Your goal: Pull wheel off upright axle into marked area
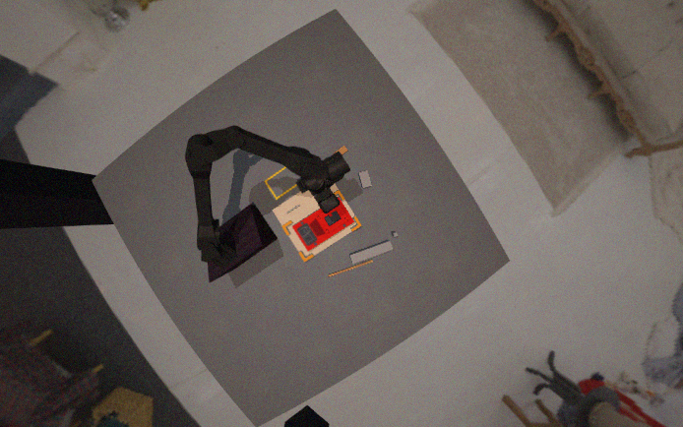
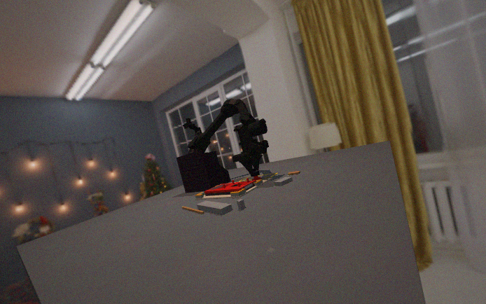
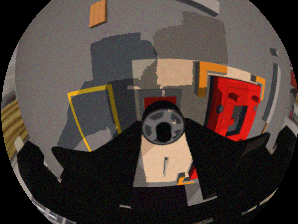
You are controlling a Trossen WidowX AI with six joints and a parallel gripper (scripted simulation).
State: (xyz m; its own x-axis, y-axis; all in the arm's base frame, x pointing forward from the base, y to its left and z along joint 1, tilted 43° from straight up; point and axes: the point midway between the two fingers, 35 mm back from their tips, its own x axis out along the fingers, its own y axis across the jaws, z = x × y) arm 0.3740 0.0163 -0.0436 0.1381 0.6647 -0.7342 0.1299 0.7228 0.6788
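In the wrist view a dark grey wheel (image 3: 162, 124) with a black hub sits between my two black fingers, seen end on. My gripper (image 3: 162, 123) (image 1: 327, 200) (image 2: 254, 172) is shut on the wheel, low over the back end of the beige board (image 1: 290, 208) (image 3: 174, 75) that carries the red plate (image 1: 324, 228) (image 2: 227, 186) (image 3: 229, 104). The axle is hidden under the wheel. The marked area, a yellow outlined rectangle (image 1: 272, 177) (image 3: 77, 95), lies on the grey table (image 1: 302, 329) beside the board, on the arm's side of the gripper.
A grey block (image 1: 365, 178) and a small orange block (image 1: 342, 150) (image 3: 99, 12) lie beyond the board. A long grey bar (image 1: 370, 252) (image 2: 214, 206), an orange rod (image 1: 349, 268) (image 2: 192, 209) and a tiny grey cube (image 1: 394, 233) lie on the other side. The arm's dark base box (image 1: 238, 241) (image 2: 201, 171) stands nearby.
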